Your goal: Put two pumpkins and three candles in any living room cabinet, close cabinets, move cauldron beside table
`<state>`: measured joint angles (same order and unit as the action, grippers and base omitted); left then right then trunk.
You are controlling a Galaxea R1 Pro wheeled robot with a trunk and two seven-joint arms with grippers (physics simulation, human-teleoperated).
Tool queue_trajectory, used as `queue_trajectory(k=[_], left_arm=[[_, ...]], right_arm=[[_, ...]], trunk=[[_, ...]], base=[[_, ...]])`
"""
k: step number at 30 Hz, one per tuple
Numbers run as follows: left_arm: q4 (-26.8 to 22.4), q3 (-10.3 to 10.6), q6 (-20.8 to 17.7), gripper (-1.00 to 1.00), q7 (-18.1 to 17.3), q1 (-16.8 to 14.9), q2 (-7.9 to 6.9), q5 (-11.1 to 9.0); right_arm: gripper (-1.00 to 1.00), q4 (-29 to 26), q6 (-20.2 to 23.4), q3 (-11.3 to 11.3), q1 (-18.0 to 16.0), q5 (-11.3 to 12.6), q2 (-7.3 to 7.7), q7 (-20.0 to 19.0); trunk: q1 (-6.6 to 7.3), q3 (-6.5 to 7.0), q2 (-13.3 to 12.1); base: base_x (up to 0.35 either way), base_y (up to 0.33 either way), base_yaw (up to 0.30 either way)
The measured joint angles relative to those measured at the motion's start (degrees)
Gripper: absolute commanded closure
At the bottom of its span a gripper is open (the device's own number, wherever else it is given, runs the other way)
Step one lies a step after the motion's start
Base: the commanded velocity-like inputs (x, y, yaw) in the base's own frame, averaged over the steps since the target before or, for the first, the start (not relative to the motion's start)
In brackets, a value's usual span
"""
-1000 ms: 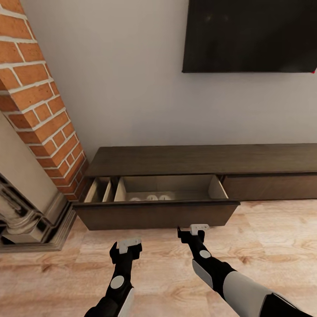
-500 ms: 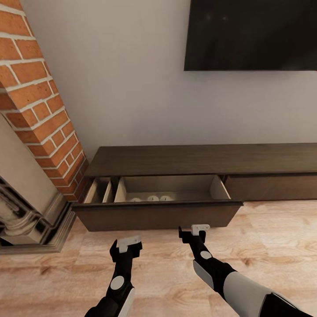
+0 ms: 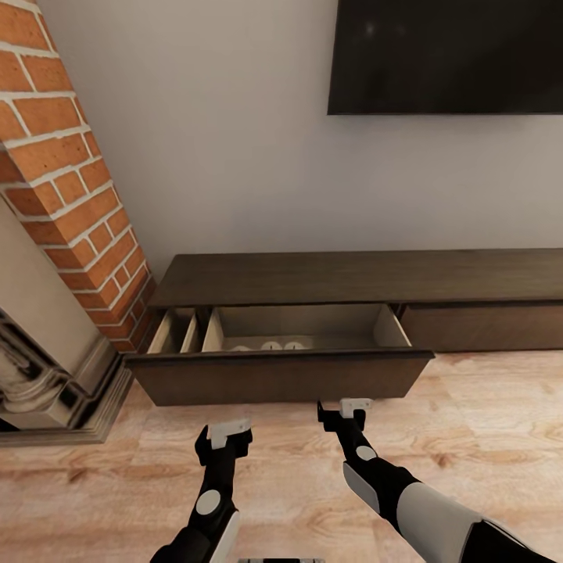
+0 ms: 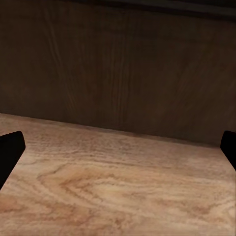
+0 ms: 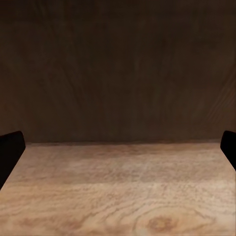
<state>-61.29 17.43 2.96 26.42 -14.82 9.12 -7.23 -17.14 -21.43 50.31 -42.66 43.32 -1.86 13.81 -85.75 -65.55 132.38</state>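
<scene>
Head view: cabinet point(image 3: 344, 280) drawer stood pulled out ahead of both grippers, candles point(image 3: 271, 345) inside.

Left wrist: left gripper point(image 4: 118, 152) fingers point(image 4: 10, 150) spread wide, empty, facing the drawer front point(image 4: 123, 69).

Right wrist: right gripper point(image 5: 118, 150) likewise spread, holding nothing.

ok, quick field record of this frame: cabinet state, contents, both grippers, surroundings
cabinet: dark-brown cabinet against the wall
drawer: drawer pulled out, open
contents: three candles visible at the drawer's bottom; no pumpkins seen
left gripper: left gripper open, empty, near the drawer front over the wood floor
right gripper: right gripper open, empty, close to the drawer front
surroundings: brick fireplace at left, TV above
</scene>
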Motion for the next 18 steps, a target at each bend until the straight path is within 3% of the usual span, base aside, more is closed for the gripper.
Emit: queue_trajectory(k=[11, 18], left_arm=[[-0.4, 0.0, 0.1, -1.0, 0.1, 0.0, 0.05, -0.1], [-0.6, -0.1, 0.0, -1.0, 0.1, 0.0, 0.04, -0.2]], right_arm=[[-1.0, 0.0, -0.1, 0.0, 0.0, -0.1, 0.0, 0.0], [-1.0, 0.0, -0.1, 0.0, 0.0, -0.1, 0.08, -0.1]], trunk=[[-2.42, -1.97, 4.4], [-2.41, -1.98, 4.4]], base=[[0.0, 0.0, 0.0], [0.029, 0.005, 0.0]])
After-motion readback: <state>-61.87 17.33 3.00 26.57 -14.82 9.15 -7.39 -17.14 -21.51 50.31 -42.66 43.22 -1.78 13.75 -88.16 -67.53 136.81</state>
